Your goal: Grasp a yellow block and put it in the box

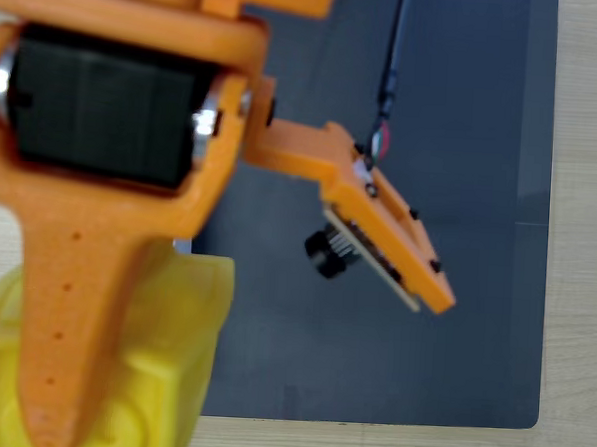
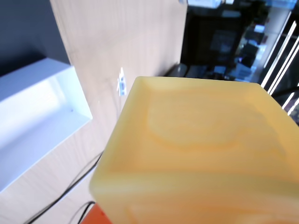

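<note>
In the wrist view, the white shallow rectangular box [image 2: 37, 112] is lying open at the far left on the pale wooden table [image 2: 121, 42], its near wall running beside bare wood, while the bright yellow plastic block [image 2: 201, 154] is filling the near right, close against the lens. In the fixed view, the orange two-finger gripper [image 1: 69, 392] is hanging at the left with a finger pressing down the block's face, so its jaws are clamping the block, and the dark grey mat [image 1: 421, 360] is lying open to the right as far as its edge.
</note>
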